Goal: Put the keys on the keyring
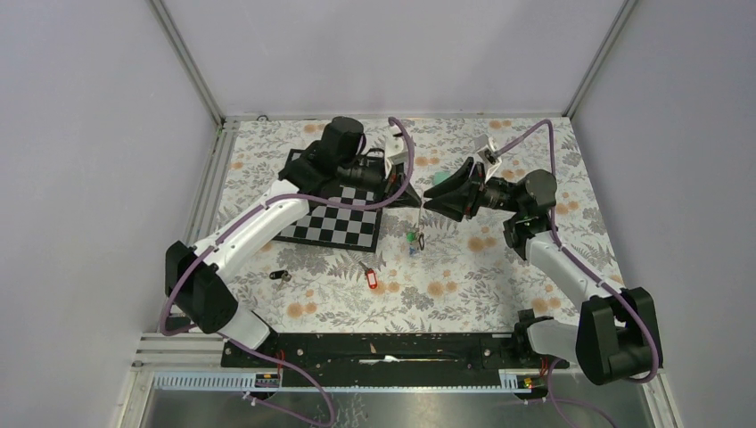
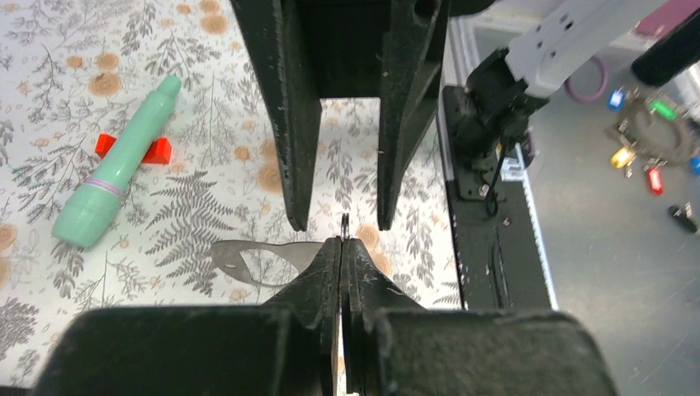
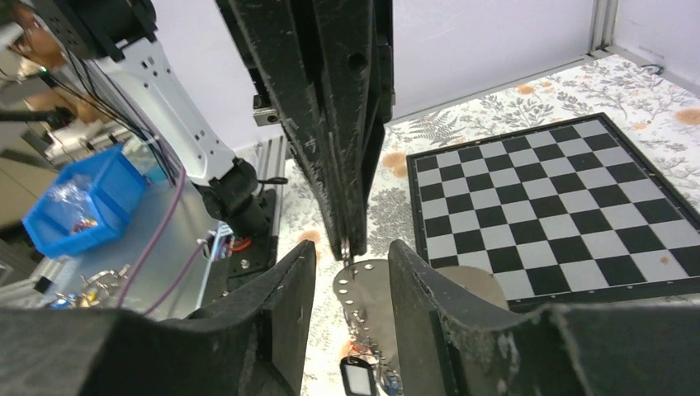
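Observation:
My left gripper (image 1: 415, 201) (image 2: 342, 242) is shut on the top of the keyring (image 1: 419, 221), whose thin wire edge (image 2: 344, 224) pokes out above the closed tips. The ring (image 3: 367, 301) hangs below them, grey and flat-looking, and several keys dangle from its lower end, among them a green one (image 1: 410, 238) and a black-tagged one (image 3: 357, 375). My right gripper (image 1: 429, 204) (image 3: 351, 252) is open. Its fingers (image 3: 289, 289) stand on either side of the ring without touching it. A red key (image 1: 372, 278) and a black key (image 1: 281, 275) lie loose on the floral cloth.
A chessboard (image 1: 332, 221) (image 3: 561, 198) lies left of the grippers. A teal tube (image 2: 115, 173) rests on a red block on the cloth. Off the table are a blue bin (image 3: 74, 198) and several more tagged keys (image 2: 652, 153).

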You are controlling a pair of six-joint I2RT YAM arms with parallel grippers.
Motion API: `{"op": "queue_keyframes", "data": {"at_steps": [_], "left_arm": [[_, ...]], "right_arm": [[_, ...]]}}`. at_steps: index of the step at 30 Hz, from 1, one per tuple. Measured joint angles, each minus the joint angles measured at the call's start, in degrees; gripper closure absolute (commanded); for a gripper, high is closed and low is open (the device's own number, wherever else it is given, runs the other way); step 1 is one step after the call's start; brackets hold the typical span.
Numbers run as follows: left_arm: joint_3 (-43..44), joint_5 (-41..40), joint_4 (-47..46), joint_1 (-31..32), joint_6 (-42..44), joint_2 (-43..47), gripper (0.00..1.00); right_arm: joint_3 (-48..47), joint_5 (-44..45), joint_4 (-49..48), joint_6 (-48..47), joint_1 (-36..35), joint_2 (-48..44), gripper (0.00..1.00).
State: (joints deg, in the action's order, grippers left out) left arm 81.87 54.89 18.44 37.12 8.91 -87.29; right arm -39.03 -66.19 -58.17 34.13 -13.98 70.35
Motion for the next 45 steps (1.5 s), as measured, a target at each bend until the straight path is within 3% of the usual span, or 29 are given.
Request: {"op": "queue_keyframes", "data": {"at_steps": [7, 16, 25, 31, 38, 45], "left_arm": [[1.7, -5.73, 11.15, 2.99, 10.67, 0.0, 1.0], [1.73, -7.93, 13.86, 3.28, 13.35, 0.0, 1.0], [1.79, -8.2, 14.45, 3.5, 13.33, -0.5, 1.0], [1.79, -8.0, 14.43, 3.61, 12.85, -1.31, 1.0], [1.79, -7.72, 14.45, 3.67, 12.07, -1.73, 1.0], [1.79, -7.58, 14.45, 3.72, 12.04, -1.77, 1.0]], "right_arm": [[-1.31, -4.5, 13.03, -12.9, 0.0, -1.31, 0.59], [-1.64, -6.6, 24.92, -22.82, -0.42, -1.36, 0.6], [-2.21, -6.43, 26.91, -24.87, -2.12, -1.36, 0.62], [-2.6, -6.34, 27.1, -25.11, -3.08, -1.29, 0.74], [-2.82, -5.49, 30.36, -28.35, -3.28, -1.25, 0.77], [-3.15, -4.94, 33.29, -30.99, -3.3, -1.25, 0.9]]}}
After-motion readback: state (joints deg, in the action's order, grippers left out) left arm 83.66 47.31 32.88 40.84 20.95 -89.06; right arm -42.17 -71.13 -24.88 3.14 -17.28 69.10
